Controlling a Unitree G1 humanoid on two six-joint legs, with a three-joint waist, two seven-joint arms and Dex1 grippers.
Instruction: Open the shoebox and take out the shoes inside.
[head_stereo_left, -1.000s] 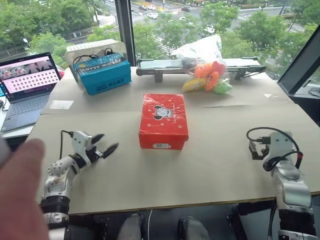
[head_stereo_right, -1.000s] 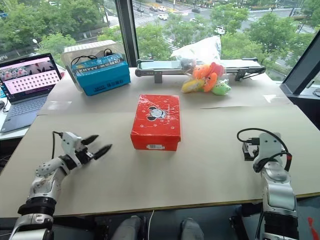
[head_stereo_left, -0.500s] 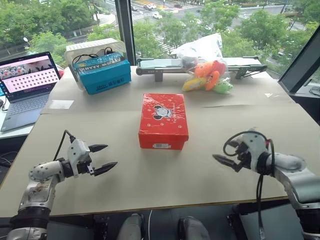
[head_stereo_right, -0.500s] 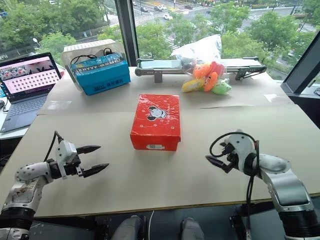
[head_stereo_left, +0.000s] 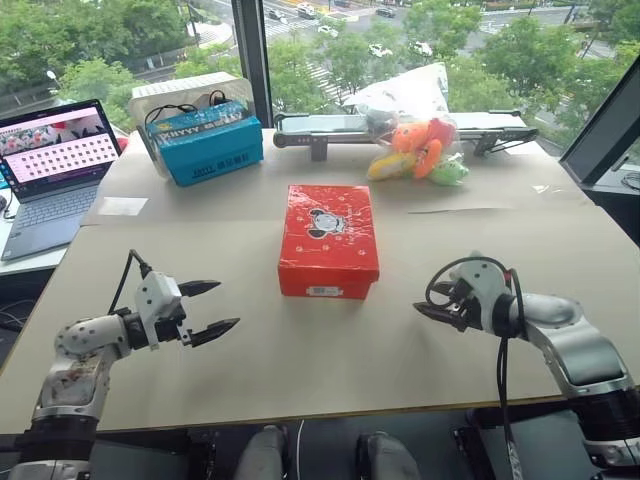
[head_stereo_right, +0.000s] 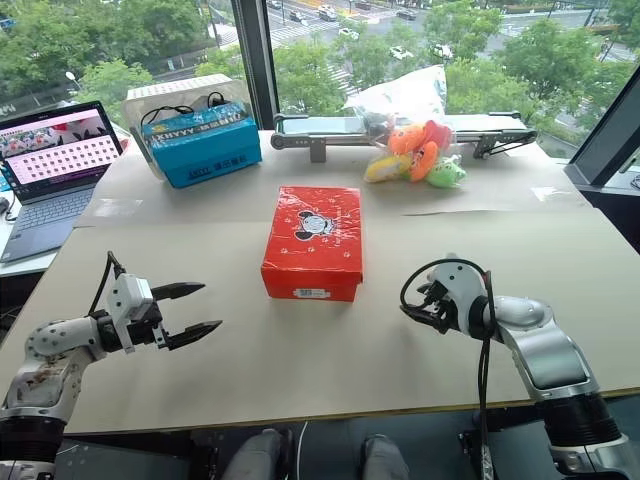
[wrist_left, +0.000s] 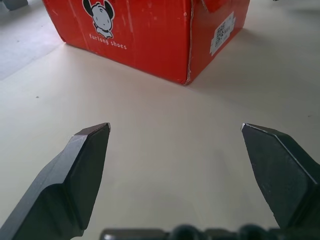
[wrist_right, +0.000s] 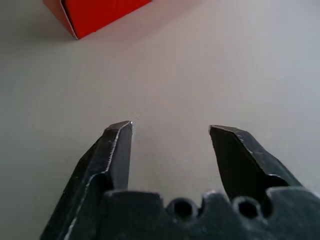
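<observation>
In the middle of the worktop (head_stereo_left: 300, 380) sits the red shoebox (head_stereo_left: 328, 238), lid down, same spot as before. The right gripper (head_stereo_left: 428, 311) has swung in from the right edge and now points at the box from the near right, its fingers a little apart and holding nothing. The left gripper (head_stereo_left: 214, 308) waits near left, fingers wide apart, shifted and turned from before.

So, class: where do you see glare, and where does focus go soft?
Left eye view: glare streaks the shoebox lid's glossy wrap. Left wrist view: the box print is sharp, the near fingers slightly soft. Right wrist view: the red box corner is blurred.
</observation>
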